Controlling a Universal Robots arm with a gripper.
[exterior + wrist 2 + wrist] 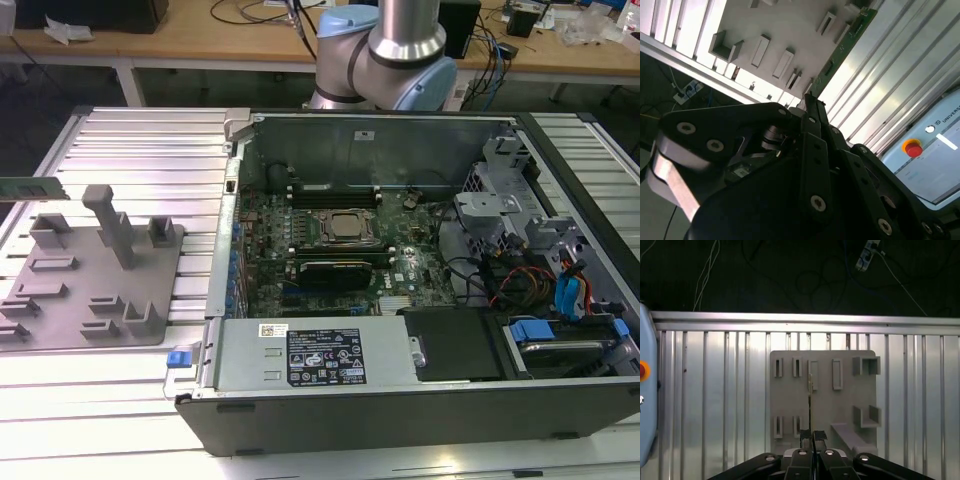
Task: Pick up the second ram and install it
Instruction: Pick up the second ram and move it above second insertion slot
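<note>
The second ram [30, 187] hangs level at the exterior view's left, just above the grey holder block [100, 290] and, as far as I can judge, clear of its posts. It is well apart from the open computer case [400, 400] and the motherboard [330, 230] where it belongs. In the first wrist view it runs edge-on as a thin line out from the gripper [812, 436] — a hold that likely leaves its long edge free to meet a slot. The fingers [821, 436] stand narrow, pinched onto the stick's two faces near one end. Holder and case both rest on the ribbed metal desk [130, 150].
</note>
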